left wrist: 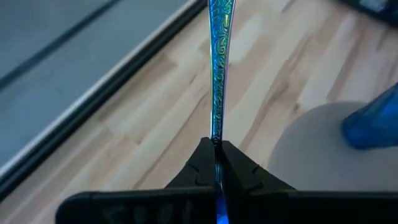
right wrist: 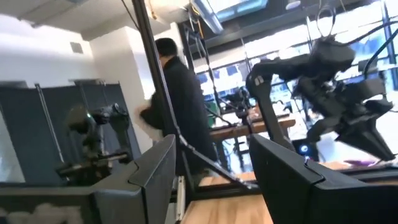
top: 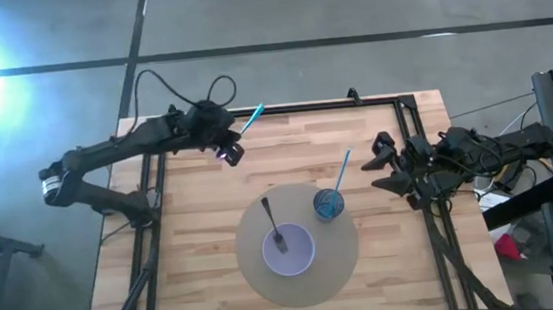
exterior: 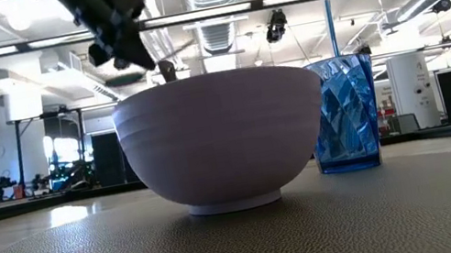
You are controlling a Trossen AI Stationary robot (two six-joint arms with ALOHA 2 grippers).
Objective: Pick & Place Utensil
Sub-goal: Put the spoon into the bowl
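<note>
My left gripper (top: 228, 147) is above the table's far left part, shut on an iridescent blue utensil (top: 252, 118) that sticks out toward the far right. In the left wrist view the utensil (left wrist: 217, 68) runs on beyond my fingertips (left wrist: 216, 144). A lavender bowl (top: 289, 250) with a dark fork (top: 272, 225) leaning in it stands on a round grey placemat (top: 257, 277). A blue cup (top: 328, 205) on the mat holds a second blue utensil (top: 342, 169) upright. My right gripper (top: 384, 161) is open and empty at the table's right. My left gripper pinches the utensil's thin patterned shaft (left wrist: 216, 127) between its two fingers. The utensil lies along the fingers and runs straight on past their tips. It is lifted clear of the table. The end behind the fingertips is hidden by the gripper.
In the low view the bowl (exterior: 223, 136) and blue cup (exterior: 344, 115) stand side by side on the mat, my left arm (exterior: 116, 25) high behind them. A black frame rail (top: 332, 104) runs along the table's far edge. A person (right wrist: 177, 99) stands in the room beyond.
</note>
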